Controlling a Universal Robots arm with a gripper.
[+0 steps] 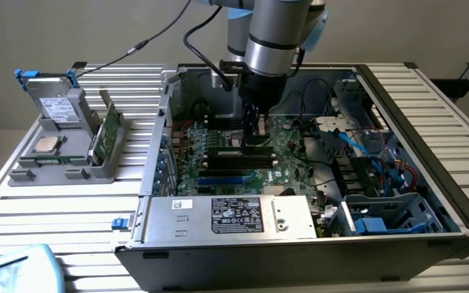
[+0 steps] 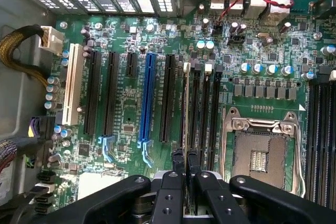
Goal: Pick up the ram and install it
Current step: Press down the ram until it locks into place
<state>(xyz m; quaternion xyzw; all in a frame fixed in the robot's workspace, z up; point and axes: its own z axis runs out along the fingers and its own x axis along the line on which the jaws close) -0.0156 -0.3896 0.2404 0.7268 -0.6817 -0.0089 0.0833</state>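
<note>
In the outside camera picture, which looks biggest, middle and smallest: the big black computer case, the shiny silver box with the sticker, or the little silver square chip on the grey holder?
1. The black computer case looks biggest by far.
2. The silver box with the sticker inside it comes next.
3. The silver square chip on the grey holder looks smallest, though it sits farther from the camera.

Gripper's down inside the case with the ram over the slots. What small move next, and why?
Probably press straight down a little. The gripper holds the ram edge-on, lined up along a black slot beside the empty processor socket; whether it is seated is unclear.
</note>
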